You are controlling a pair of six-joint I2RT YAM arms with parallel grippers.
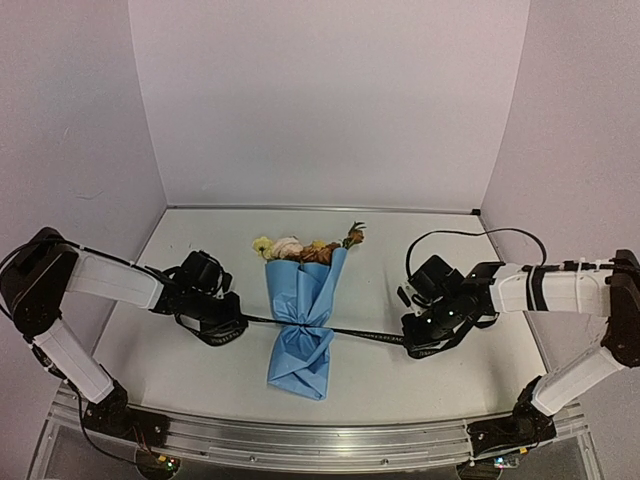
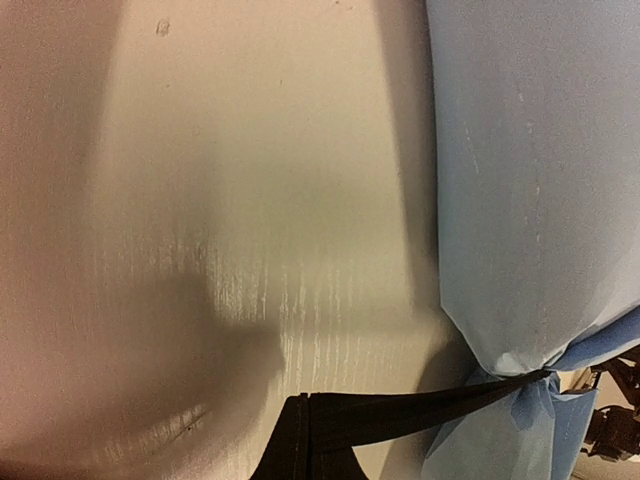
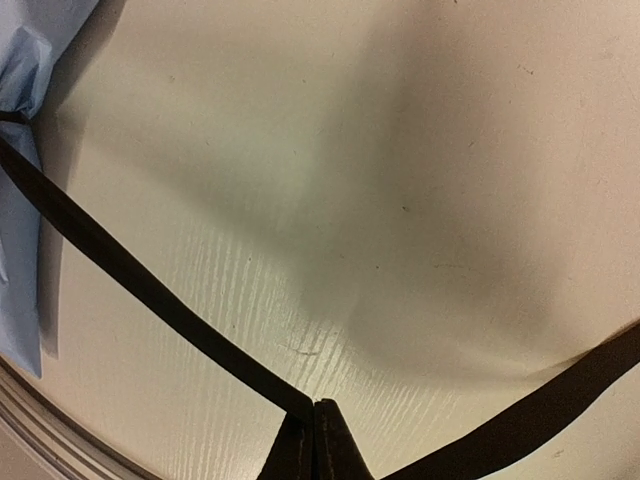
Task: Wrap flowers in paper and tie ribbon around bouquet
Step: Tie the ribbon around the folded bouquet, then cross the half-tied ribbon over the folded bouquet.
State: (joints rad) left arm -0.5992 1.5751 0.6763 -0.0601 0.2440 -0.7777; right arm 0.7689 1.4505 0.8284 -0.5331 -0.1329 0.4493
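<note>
- Blue paper bouquet (image 1: 301, 335) lies on the table (image 1: 440, 390), flowers (image 1: 305, 247) poking out the far end.
- Black ribbon (image 1: 365, 335) pinches its middle.
- The left gripper (image 1: 232, 322) and right gripper (image 1: 410, 343) each clamp tight on the ribbon.

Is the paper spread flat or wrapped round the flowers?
Wrapped. The paper forms a cone, the flowers poke out of its far end, and the ribbon pinches its waist, stretched straight out to each side.
</note>
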